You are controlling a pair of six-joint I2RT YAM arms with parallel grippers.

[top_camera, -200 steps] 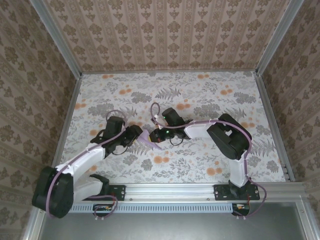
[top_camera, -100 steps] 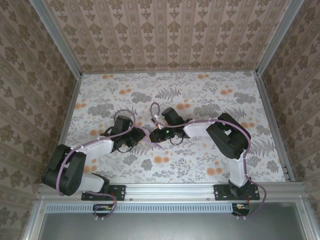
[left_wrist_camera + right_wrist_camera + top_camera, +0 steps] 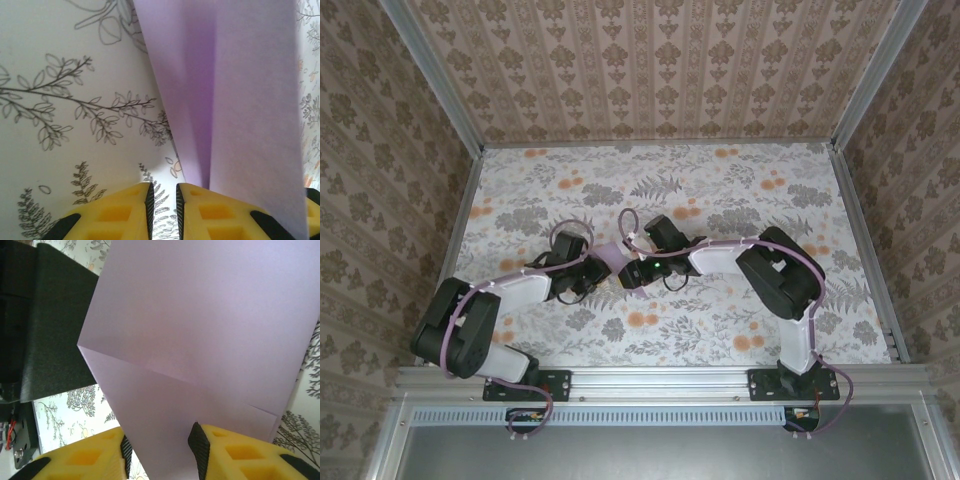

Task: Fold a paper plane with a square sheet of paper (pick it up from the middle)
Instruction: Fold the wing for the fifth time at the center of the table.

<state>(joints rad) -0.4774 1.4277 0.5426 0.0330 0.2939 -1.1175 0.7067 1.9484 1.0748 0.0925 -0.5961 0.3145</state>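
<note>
Top external view first: the flowered counter (image 3: 740, 190) spreads wide, and both arms reach in to meet just left of its middle. The left arm (image 3: 510, 290) comes in low from the left and the right arm (image 3: 720, 258) bends in from the right. That puts the left gripper (image 3: 590, 273) and right gripper (image 3: 630, 272) nose to nose. Between the two sits the lilac paper (image 3: 610, 254), too small from up here to read its folds.

Over to the wrist cameras. The right gripper has its fingers (image 3: 235, 447) standing moderately apart. The paper passes across that gap with a diagonal crease showing, and it looks loose, not clamped. The left gripper's fingers (image 3: 125, 207) are drawn almost together, with a thin slit between them and cloth showing through. The paper rises from over the right-hand finger, and whether any of it is pinched I can't tell.

Now the relation to watch: the paper's long fold runs straight away from the left gripper, a touch to the right of its slit. Both grippers are right at the paper, but the left looks better placed to take it.
</note>
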